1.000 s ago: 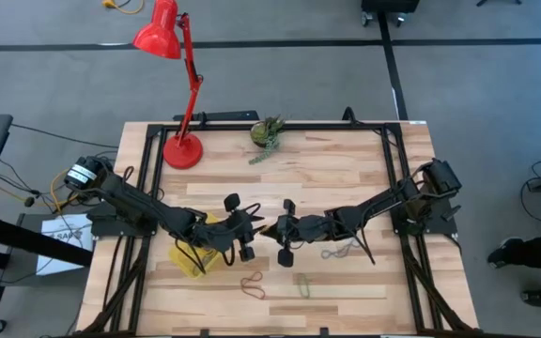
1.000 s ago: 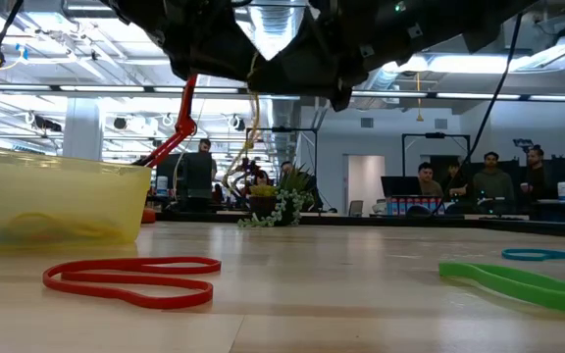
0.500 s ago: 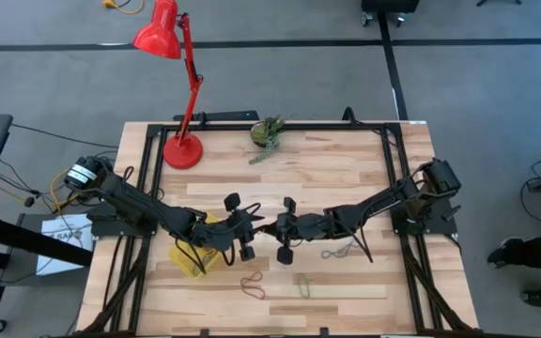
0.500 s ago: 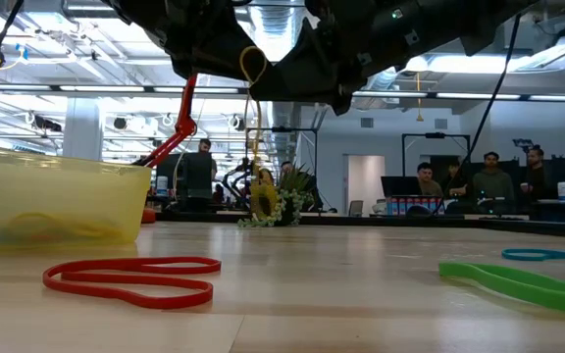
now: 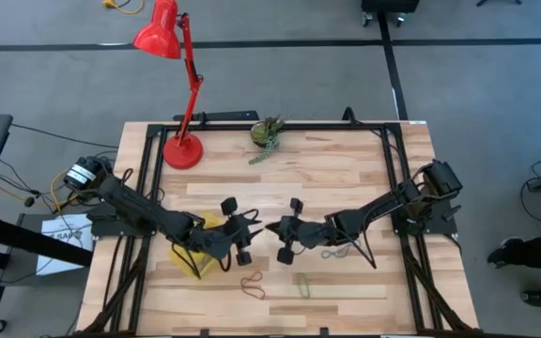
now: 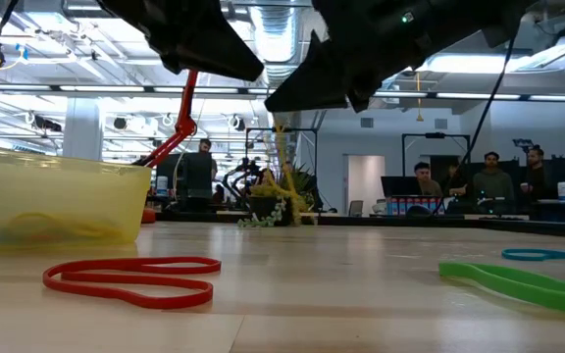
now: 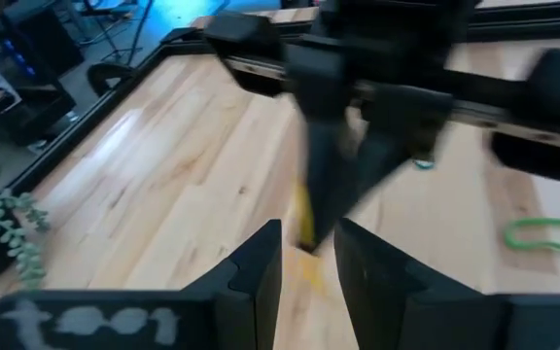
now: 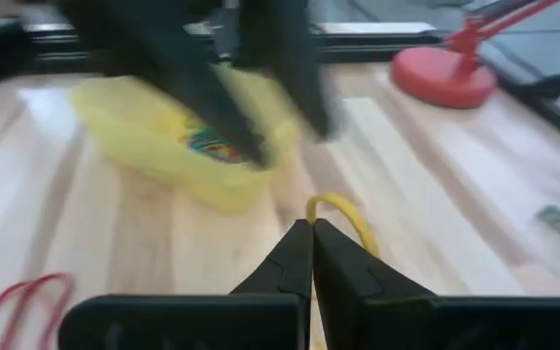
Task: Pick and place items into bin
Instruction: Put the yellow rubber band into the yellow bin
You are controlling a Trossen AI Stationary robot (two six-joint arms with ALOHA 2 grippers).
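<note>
at mid-frame the right gripper [image 5: 272, 228] pinches a yellow band [image 8: 343, 216] in closed fingers beside the bin [image 5: 193, 252], which holds some bands, the left gripper [image 5: 250, 237] part open and empty, while red [image 5: 252, 284], green [image 5: 303, 284] and other bands lie on the desk [image 5: 280, 178].

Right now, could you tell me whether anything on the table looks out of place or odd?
Only the loose loops stand out. A red band, a green band and a teal one lie on the wood outside the yellow bin. The right gripper pinches a yellow band above the table.
</note>
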